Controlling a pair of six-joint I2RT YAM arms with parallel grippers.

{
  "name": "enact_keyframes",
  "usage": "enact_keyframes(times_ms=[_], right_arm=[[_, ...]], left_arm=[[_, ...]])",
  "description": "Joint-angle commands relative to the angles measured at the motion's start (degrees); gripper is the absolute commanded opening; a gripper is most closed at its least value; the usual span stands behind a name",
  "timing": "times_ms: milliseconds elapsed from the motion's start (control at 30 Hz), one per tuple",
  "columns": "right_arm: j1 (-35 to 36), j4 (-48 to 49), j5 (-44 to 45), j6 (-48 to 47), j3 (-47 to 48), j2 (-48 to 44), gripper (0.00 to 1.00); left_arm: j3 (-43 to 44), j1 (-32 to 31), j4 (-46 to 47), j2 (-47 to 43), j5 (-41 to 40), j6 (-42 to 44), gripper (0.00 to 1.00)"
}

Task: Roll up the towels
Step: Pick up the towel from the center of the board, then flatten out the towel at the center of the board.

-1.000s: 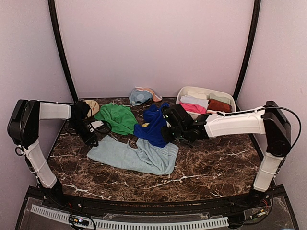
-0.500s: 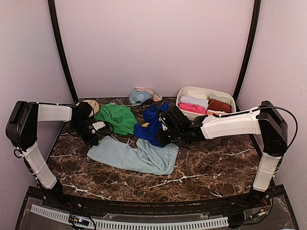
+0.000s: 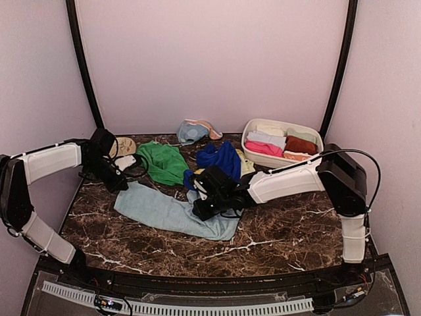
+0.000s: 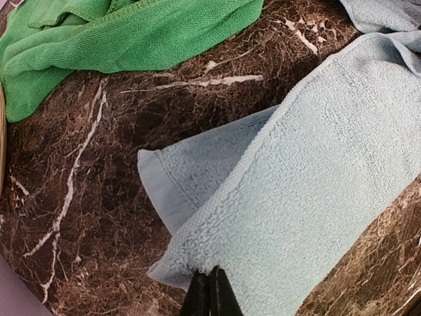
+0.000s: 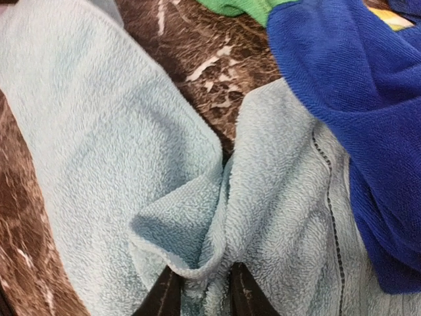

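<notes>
Marble table (image 3: 296, 224): left fingers (image 4: 197, 297) pinch light blue towel (image 3: 158, 209) edge; right fingers (image 5: 243, 296) grip fold.

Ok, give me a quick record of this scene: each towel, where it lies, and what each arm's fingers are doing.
light blue towel: spread out, front centre
left gripper: fingers shut on its left edge
right gripper: fingers pinching a raised fold near its right end
green towel: crumpled, behind it
royal blue towel: heaped, partly lying on it
basin: back right, holding rolled towels
</notes>
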Motion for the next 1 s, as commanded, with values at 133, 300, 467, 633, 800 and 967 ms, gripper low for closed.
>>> enact_keyframes(times_ms=[133,300,467,633,800,967], right_arm=[[-0.48,0.14,4.22,1.44,-0.23,-4.82,0.00],[-0.66,0.70,9.41,0.98,-2.83,-13.42,0.00],[-0.81,0.00,14.74,1.67,-5.67,-22.85,0.00],[-0.92,-3.73,20.68,2.46,-8.70,-33.77,0.00],[-0.85,-8.39,24.05,2.82,-11.29,-43.05,0.00],[-0.85,-14.66,25.97,1.10,-11.19,-47.43,0.00]], left_arm=[[0.95,-0.10,-3.68,-5.89,-1.86,-0.81,0.00],[6.39,-0.14,-4.37,-9.90,-3.13,-1.05,0.00],[12.34,-0.08,-4.69,-13.54,-5.27,-1.25,0.00],[16.99,-0.09,-4.63,-16.53,-7.23,-0.70,0.00],[19.20,-0.16,-5.88,-19.04,-0.99,-2.56,0.00],[20.27,-0.75,-8.22,-18.91,11.31,-6.19,0.00]])
